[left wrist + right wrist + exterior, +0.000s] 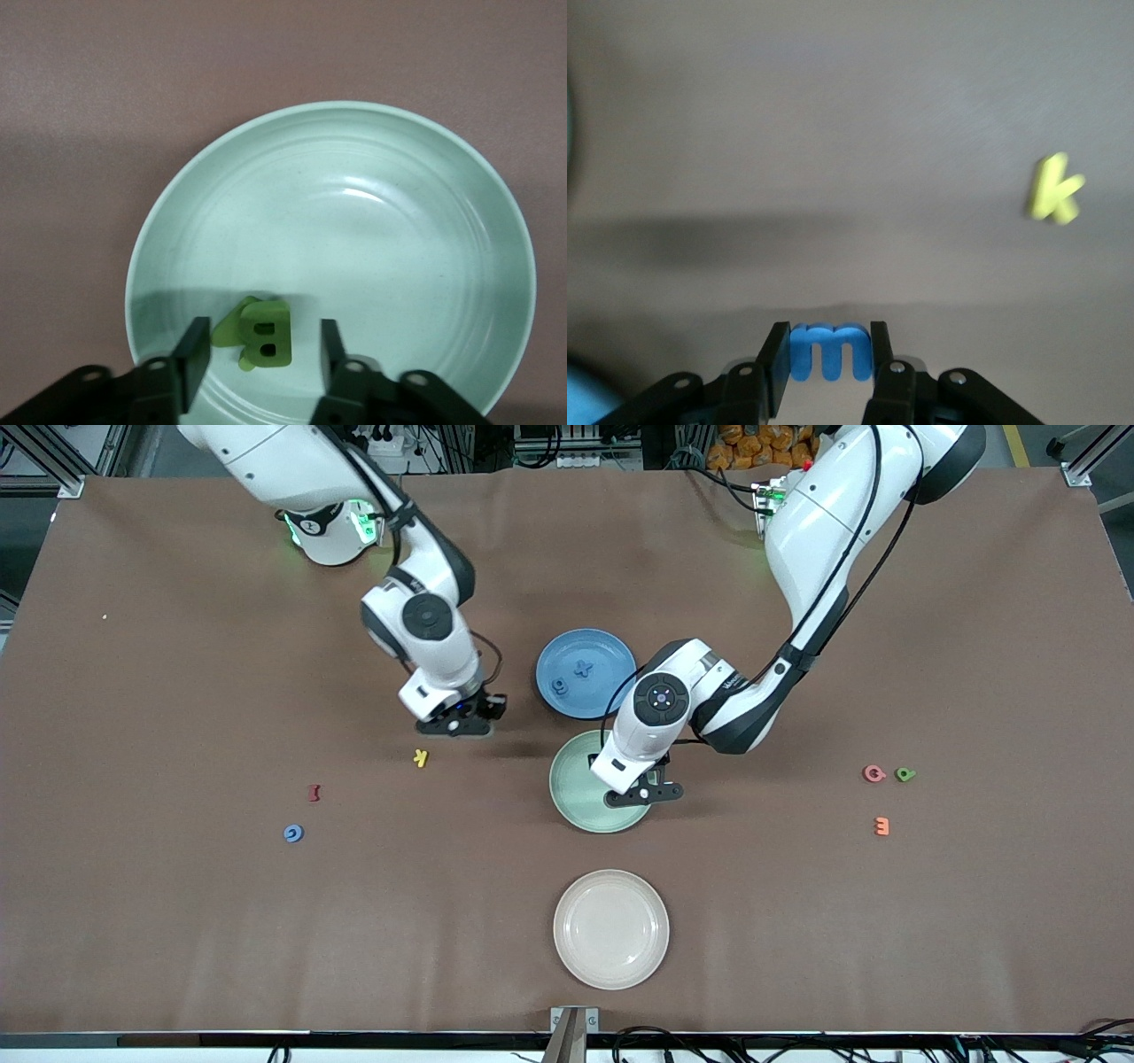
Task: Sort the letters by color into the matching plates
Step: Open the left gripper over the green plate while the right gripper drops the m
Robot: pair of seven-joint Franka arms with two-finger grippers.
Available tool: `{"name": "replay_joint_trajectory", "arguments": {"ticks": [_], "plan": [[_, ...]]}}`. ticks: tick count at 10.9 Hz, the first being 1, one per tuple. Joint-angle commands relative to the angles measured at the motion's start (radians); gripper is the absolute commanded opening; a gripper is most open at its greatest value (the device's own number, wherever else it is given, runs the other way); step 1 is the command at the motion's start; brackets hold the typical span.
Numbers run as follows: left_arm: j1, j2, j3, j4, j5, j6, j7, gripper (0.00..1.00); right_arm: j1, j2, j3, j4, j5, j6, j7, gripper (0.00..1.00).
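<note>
My left gripper [634,794] [264,335] hangs open just over the pale green plate [574,779] [354,221]. A green letter B [268,333] lies in the plate between the jaws, touching neither, on top of another green letter [227,329]. My right gripper [454,726] [830,356] is shut on a blue letter m [829,343] above bare table beside the blue plate [611,654]. That plate holds a blue x [582,668] and another blue letter [560,685]. A blue letter [293,833] lies toward the right arm's end, a green letter [904,774] toward the left arm's end.
A yellow k [421,758] [1053,188] lies just nearer the front camera than my right gripper, with a dark red letter [313,793] beside it. Pink [874,774] and orange [881,825] letters lie by the loose green one. A beige plate [611,928] sits near the front edge.
</note>
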Motion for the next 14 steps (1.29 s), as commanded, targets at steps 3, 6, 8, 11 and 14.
{"name": "replay_joint_trajectory", "arguments": {"ticks": [3,6,8,11,14], "plan": [[0.008,-0.031,0.01,0.021,0.026,-0.005,-0.021,1.0,0.187,-0.014,-0.006,0.053,0.062,-0.039,0.126,0.31],[0.047,-0.111,0.053,0.012,0.029,-0.018,-0.009,1.0,0.267,-0.007,-0.006,0.071,0.072,-0.039,0.166,0.31],[0.103,-0.162,0.053,0.01,0.029,-0.076,0.06,1.0,0.322,0.008,-0.006,0.111,0.105,-0.039,0.172,0.32],[0.186,-0.231,0.051,-0.017,0.031,-0.174,0.19,1.0,0.354,0.037,-0.006,0.166,0.107,-0.067,0.18,0.38],[0.324,-0.278,0.039,-0.076,0.027,-0.174,0.489,1.0,0.351,0.037,-0.008,0.176,0.113,-0.07,0.18,1.0]]}}
